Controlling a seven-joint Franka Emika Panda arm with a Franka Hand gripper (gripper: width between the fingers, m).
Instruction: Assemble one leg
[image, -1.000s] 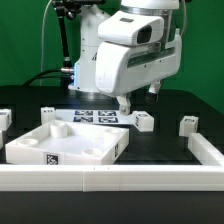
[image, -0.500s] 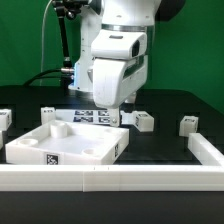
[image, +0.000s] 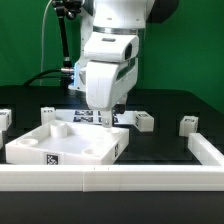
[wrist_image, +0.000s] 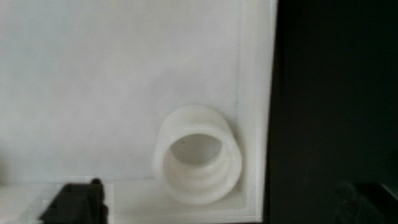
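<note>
Exterior view: end effector hangs low over the white panel's far corner; wrist view shows its fingers apart, empty, above a corner hole; the leg stands on the table nearby, toward the exterior view's right.

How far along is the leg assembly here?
Done: nothing visible; the leg nearest the arm lies loose on the table, none held. In hand: the gripper, open and empty, hangs over the white panel, its corner hole showing in the wrist view. Left: grasp a leg and fit it.
</note>
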